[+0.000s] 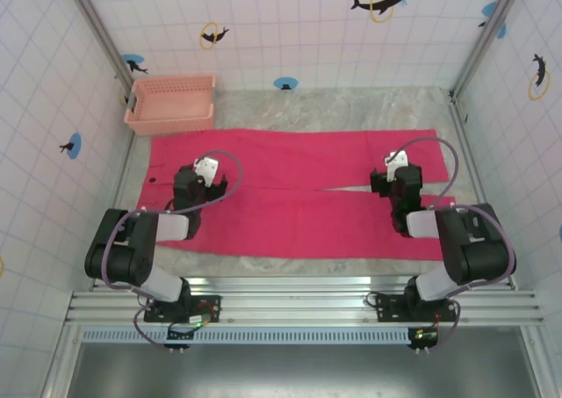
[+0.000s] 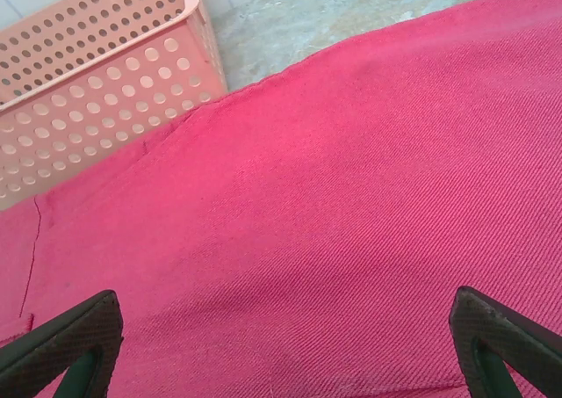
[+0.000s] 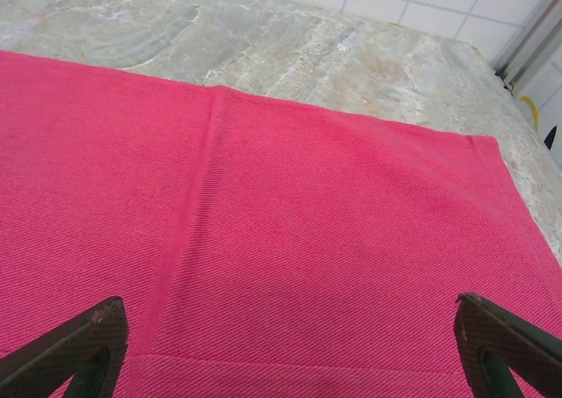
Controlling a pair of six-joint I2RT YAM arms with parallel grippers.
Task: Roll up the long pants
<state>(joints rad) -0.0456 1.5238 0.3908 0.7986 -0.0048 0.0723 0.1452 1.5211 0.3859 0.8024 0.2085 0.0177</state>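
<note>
Flat long pants [image 1: 290, 196] on grey marbled table [image 1: 351, 99] amid white tiled walls [image 1: 290, 20], left gripper [image 2: 283, 303] and right gripper [image 3: 288, 307] spread apart.

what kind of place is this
Probably a robot test cell, not a home: left arm and right arm bolted to a metal rail, white tile walls with dolphin stickers, pants flat on a marble-look table.
</note>
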